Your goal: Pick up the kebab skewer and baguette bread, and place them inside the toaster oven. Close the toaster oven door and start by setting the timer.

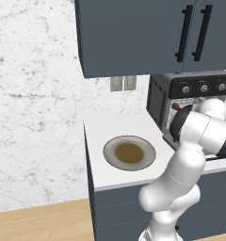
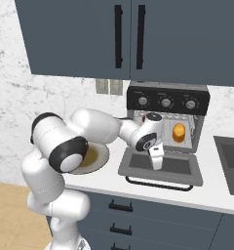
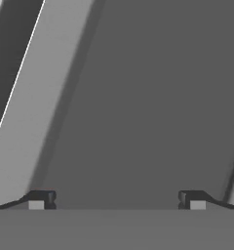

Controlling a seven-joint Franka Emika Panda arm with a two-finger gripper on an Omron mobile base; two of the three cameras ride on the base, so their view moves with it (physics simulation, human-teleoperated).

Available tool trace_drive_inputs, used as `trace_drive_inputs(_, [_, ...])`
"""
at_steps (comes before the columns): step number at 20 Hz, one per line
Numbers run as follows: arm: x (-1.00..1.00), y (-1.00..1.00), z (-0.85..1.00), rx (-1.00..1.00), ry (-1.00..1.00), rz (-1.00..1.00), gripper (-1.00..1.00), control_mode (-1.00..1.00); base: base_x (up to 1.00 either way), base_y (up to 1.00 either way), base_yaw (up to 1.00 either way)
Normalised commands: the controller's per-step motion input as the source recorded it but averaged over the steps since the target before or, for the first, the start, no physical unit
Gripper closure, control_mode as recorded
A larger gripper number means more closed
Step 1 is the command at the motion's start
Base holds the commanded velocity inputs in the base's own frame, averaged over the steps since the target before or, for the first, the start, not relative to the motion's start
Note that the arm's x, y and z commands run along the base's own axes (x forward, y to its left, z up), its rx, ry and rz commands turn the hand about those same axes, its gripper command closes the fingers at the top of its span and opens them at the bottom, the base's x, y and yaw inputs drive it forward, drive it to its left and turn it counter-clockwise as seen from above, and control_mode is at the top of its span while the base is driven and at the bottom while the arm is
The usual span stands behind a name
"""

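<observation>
A white counter runs under dark blue cabinets against a marbled wall. The toaster oven stands on it with the toaster oven door dropped flat; the baguette bread sits on the rack inside, something reddish beside it, likely the kebab skewer. The gripper hangs over the door, jaws spread wide, holding nothing. Loading looks done; next comes lifting the door shut. The grey plate sits nearby.
</observation>
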Motion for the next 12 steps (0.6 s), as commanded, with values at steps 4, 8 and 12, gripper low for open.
trace_drive_inputs(4, [0.34, 0.0, 0.0, 0.0, -0.06, -0.02, -1.0, -1.0, 0.0, 0.0, 0.0])
trace_drive_inputs(8, [0.39, 0.0, 0.0, 0.0, -0.11, 0.0, -1.0, -1.0, 0.0, 0.0, 0.0])
trace_drive_inputs(12, [0.42, 0.0, 0.0, 0.0, -0.09, 0.0, -1.0, -1.0, 0.0, 0.0, 0.0])
